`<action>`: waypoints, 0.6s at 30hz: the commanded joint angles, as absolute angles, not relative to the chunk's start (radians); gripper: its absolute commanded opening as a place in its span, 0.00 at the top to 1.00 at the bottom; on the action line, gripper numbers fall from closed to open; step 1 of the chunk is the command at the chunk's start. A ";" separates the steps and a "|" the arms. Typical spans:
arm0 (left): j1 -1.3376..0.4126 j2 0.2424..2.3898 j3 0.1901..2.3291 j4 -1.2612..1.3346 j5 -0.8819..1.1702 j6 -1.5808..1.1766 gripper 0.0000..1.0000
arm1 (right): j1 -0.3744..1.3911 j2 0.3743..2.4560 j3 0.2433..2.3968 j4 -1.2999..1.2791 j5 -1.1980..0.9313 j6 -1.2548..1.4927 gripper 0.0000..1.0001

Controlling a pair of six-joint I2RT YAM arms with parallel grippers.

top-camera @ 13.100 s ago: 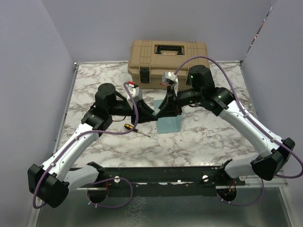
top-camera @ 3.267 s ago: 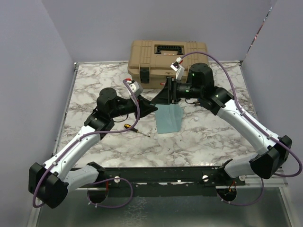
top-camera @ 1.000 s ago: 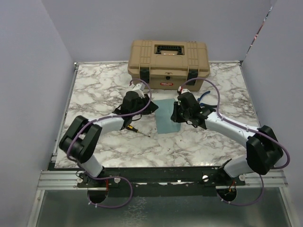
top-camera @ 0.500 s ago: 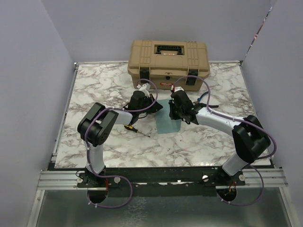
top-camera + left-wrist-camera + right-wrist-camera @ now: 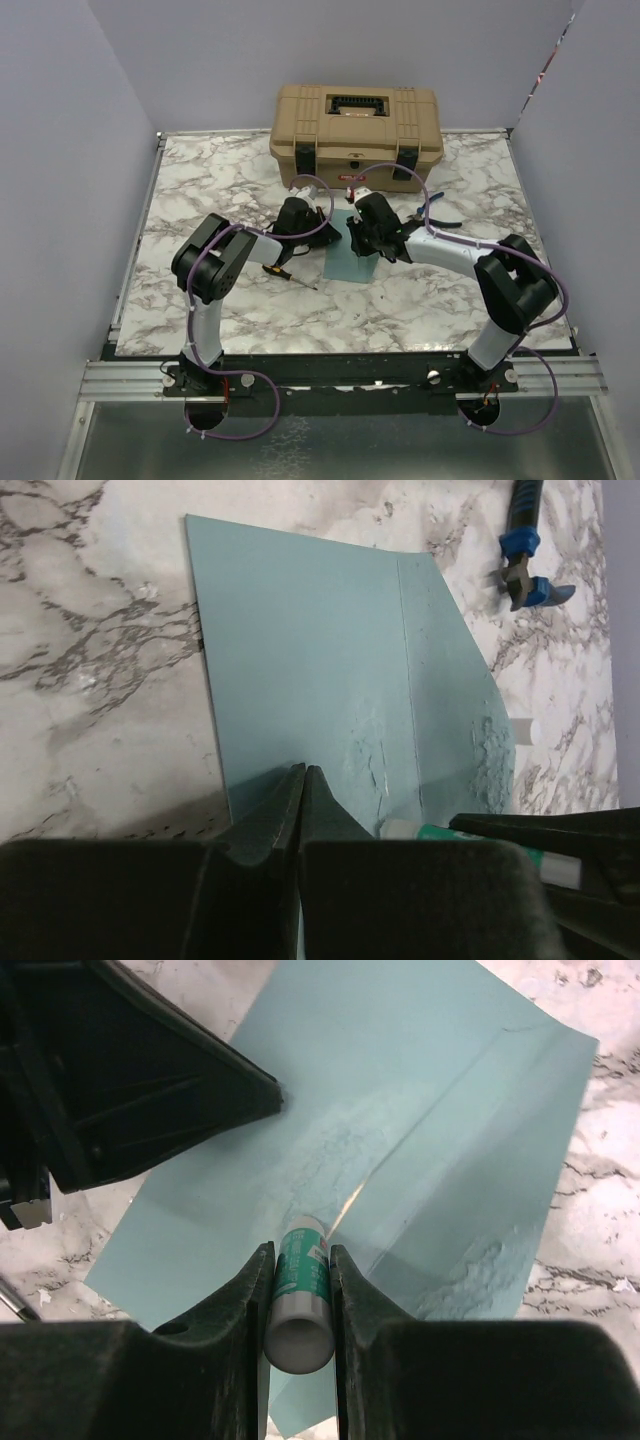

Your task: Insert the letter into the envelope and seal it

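The teal envelope (image 5: 350, 262) lies flat on the marble table; it also shows in the left wrist view (image 5: 310, 650) and the right wrist view (image 5: 420, 1090), with whitish smears near its fold line. My left gripper (image 5: 334, 233) (image 5: 303, 771) is shut, its tips resting on the envelope's left part. My right gripper (image 5: 358, 243) (image 5: 300, 1252) is shut on a green-and-white glue stick (image 5: 301, 1285), whose tip touches the envelope at the fold; the stick also shows in the left wrist view (image 5: 470, 836). The cream letter is out of view.
A tan toolbox (image 5: 355, 125) stands at the back. A screwdriver (image 5: 280, 272) lies left of the envelope. Blue-handled pliers (image 5: 436, 212) (image 5: 524, 568) lie to its right, with a small white piece (image 5: 527, 730) near them.
Both arms have folded down and inward, bringing the grippers low onto the envelope. The envelope has shifted slightly.
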State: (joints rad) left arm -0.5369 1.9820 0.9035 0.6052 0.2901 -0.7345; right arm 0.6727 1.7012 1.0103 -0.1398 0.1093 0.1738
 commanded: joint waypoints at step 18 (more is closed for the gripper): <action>-0.537 2.022 0.959 0.350 0.207 -0.625 1.00 | 0.673 1.841 1.064 -0.009 0.327 0.031 0.99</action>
